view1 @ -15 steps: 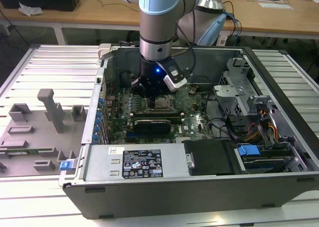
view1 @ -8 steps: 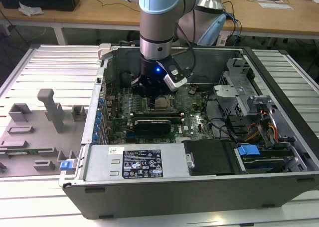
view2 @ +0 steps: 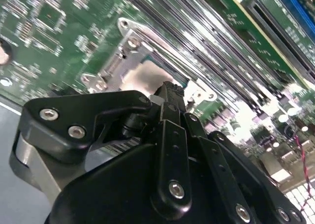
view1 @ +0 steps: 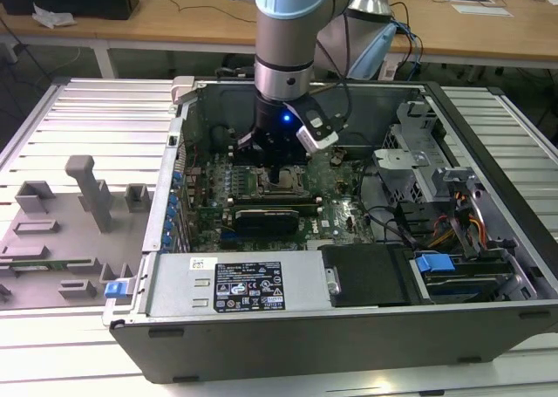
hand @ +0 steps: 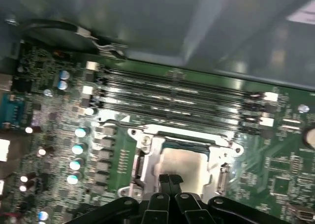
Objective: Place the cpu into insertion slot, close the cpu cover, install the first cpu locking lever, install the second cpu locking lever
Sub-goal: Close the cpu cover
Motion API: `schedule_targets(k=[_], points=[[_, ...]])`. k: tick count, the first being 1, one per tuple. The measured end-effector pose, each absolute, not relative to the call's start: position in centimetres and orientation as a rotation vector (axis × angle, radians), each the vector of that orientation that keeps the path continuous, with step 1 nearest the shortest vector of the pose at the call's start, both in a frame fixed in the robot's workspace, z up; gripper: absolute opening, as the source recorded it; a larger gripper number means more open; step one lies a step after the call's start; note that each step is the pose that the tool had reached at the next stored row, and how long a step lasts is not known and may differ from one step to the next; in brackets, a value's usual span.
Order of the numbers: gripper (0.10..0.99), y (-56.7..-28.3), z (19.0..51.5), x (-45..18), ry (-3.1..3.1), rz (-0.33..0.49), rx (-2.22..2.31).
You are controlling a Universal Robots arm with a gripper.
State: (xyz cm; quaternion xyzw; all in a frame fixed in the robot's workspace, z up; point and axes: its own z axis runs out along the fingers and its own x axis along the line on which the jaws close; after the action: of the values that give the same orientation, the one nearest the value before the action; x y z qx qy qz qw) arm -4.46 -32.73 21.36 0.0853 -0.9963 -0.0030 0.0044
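Jaws were pressed fully together with nothing gripped, and the gripper [hand: 170,178] had its tips at one edge of the cpu [hand: 189,162], touching it or just above it; I could not tell which. That chip lay flat inside the insertion slot [hand: 183,145], its pale top showing through the window of the cpu cover [hand: 147,152], which seemed to lie down around it. Beside the socket ran the long memory slots [hand: 172,98] on the green circuit board [hand: 275,177]. In the exterior view the board sat inside the open computer case [view1: 366,331], where the arm [view1: 283,57] hid only part of the socket. Locking levers were too hard to make out, and the gripper's own body hid one side of the cover
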Motion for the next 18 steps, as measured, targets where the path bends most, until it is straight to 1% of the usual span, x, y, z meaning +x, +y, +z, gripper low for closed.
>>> schedule_targets(k=[2,16,18], points=[[0.106,-32.7,21.4,-4.4,-3.121,-0.01,0.267],[0.106,-32.7,25.3,-4.4,-3.129,-0.009,0.267],[0.106,-32.7,25.4,-4.4,-3.129,-0.009,0.268]])
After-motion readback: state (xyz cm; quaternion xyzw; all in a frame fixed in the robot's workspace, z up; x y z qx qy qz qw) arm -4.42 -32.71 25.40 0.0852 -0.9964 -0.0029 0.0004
